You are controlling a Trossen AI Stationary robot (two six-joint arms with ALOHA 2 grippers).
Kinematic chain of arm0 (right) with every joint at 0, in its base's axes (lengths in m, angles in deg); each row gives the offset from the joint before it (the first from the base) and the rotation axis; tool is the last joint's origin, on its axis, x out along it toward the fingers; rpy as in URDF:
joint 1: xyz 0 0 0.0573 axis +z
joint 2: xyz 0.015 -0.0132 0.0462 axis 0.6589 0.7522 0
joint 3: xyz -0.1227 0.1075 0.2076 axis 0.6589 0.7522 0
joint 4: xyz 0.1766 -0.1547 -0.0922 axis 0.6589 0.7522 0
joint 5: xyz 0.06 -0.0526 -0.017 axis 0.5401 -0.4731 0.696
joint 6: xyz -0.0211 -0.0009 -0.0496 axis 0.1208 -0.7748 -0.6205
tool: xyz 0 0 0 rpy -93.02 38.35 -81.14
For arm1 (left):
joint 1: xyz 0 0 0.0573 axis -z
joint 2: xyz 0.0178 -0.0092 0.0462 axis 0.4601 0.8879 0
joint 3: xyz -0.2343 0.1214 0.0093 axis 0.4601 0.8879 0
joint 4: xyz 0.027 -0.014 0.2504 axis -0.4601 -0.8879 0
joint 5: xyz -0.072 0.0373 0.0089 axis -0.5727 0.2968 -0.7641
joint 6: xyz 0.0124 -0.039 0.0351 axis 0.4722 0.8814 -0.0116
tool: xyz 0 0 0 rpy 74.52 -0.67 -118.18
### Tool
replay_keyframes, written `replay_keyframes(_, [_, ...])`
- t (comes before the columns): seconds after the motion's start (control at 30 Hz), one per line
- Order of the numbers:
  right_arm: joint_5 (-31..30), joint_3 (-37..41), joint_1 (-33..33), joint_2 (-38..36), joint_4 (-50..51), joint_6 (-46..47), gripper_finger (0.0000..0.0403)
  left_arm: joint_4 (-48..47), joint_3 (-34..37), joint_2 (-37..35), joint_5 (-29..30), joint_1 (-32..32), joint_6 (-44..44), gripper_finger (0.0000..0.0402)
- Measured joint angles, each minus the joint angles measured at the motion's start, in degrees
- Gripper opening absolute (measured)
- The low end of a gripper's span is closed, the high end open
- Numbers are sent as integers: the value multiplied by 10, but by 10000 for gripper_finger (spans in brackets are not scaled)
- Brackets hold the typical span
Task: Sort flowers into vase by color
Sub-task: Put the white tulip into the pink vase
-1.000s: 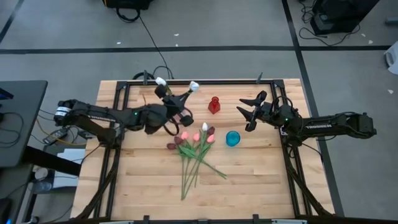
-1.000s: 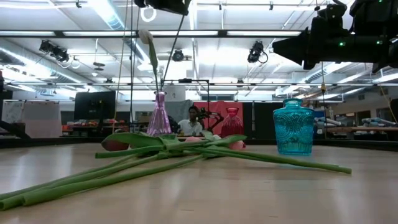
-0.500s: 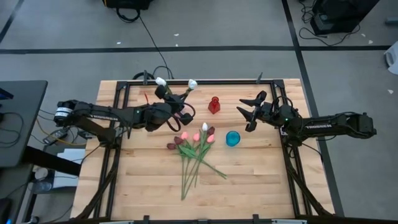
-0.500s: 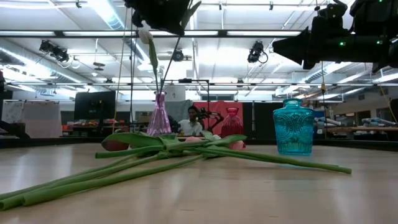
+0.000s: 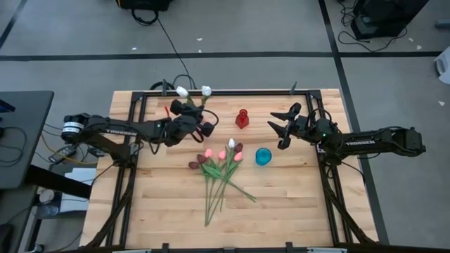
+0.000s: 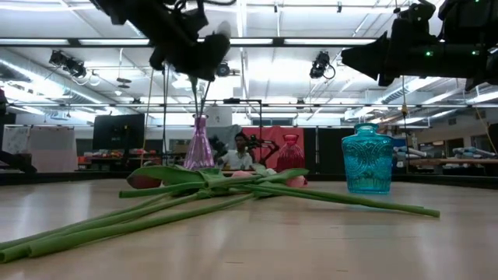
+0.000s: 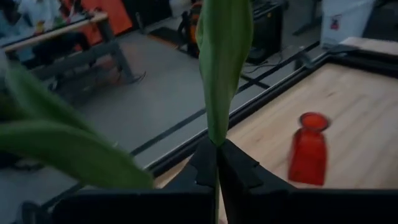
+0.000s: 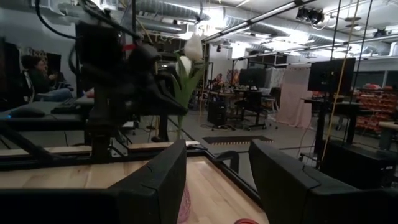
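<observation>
The left hand (image 5: 188,118) pinches a white tulip (image 5: 206,91) stem above the pink vase (image 6: 199,145) near the counter's far edge, to insert it; the right hand (image 5: 283,128) waits, spread.

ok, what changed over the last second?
The left pincer, shut on a white tulip, drew back toward its own side and the far edge, bringing the flower's head next to the other white tulip. Unchanged: right pincer open and waiting, loose tulips on the table, red vase, blue vase.
</observation>
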Motion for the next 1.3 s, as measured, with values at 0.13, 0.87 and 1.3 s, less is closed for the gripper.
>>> replay_keyframes(0.13, [1,0,0,0,0,1,187,-33,3,0,0,-11,42,24])
replay_keyframes(0.87, [-1,0,0,0,1,-2,187,-138,3,-60,-152,55,29,172])
replay_keyframes(1.3, [-6,0,-1,0,7,-3,187,-55,-24,123,-367,139,253,172])
